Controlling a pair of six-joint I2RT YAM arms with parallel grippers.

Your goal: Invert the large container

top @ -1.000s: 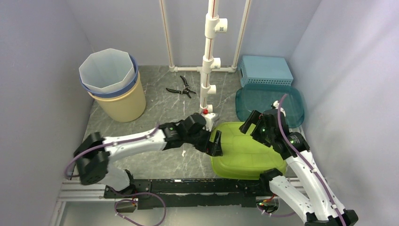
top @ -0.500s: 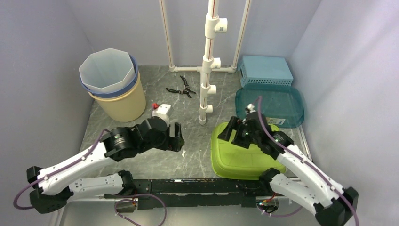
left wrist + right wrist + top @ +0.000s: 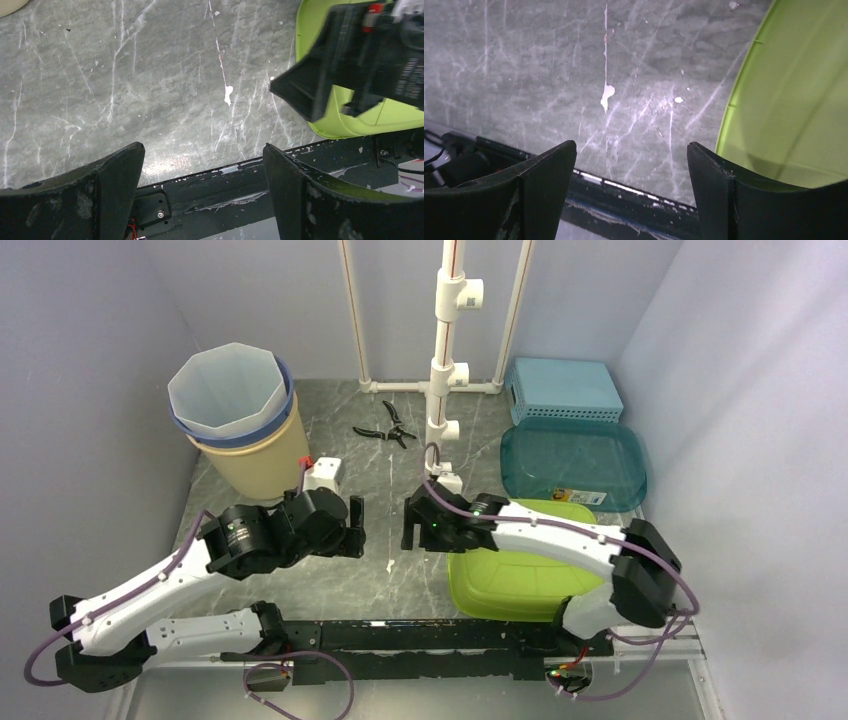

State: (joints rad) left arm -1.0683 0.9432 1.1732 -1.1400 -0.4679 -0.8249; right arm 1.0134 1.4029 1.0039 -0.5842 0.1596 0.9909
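On the grey marbled table (image 3: 400, 585), we see the large green container (image 3: 505, 585) lying at the near right edge, partly under the right arm. Just left of it, the left gripper (image 3: 357, 532) and right gripper (image 3: 408, 525) face each other above the tabletop, both claws spread wide, pinching nothing.

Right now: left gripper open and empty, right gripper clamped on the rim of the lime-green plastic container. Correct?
No. The right gripper is open and empty too: the right wrist view shows only grey marble table between its jaws, the rim of the lime-green plastic container off to the side. The left gripper is open and empty, as stated.
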